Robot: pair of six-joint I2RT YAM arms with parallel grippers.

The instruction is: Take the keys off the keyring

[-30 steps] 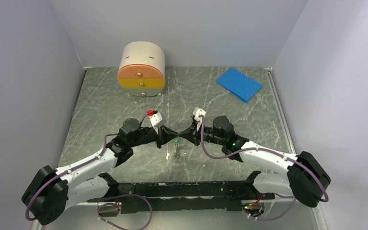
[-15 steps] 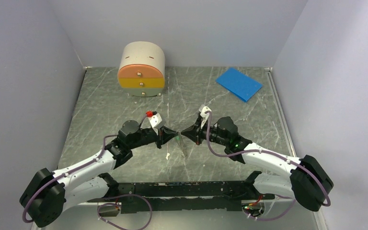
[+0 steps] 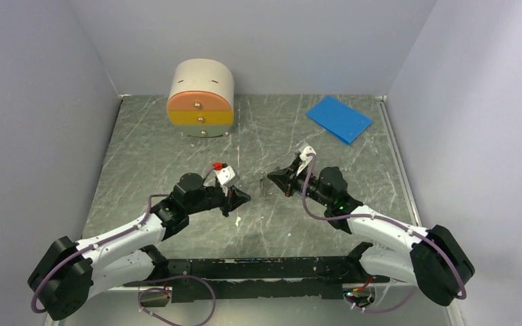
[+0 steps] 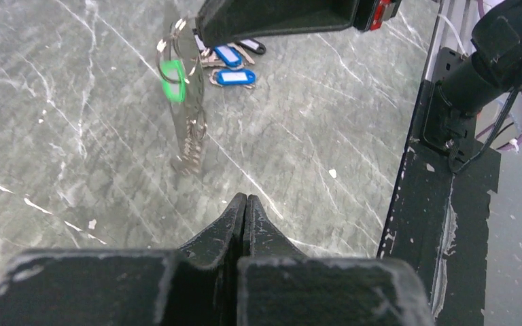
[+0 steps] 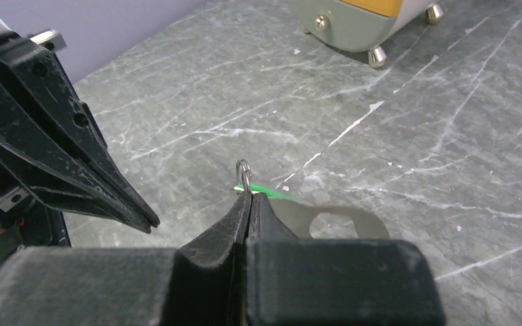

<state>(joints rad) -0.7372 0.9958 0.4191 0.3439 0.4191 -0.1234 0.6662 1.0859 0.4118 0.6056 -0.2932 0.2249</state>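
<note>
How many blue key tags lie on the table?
2. One blue tag lies beside a black tag; the second blue tag lies just nearer the left wrist camera. The right gripper may hide others.

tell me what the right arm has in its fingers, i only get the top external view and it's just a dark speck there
Observer: The right gripper is shut on the keyring, which dangles below its tip in the left wrist view.
Operator: what else hangs there
Observer: The green tag hangs at the small rings right by that tip and looks attached.
Operator: and the other arm, holding anything
Observer: No. The left gripper is shut and empty.
</note>
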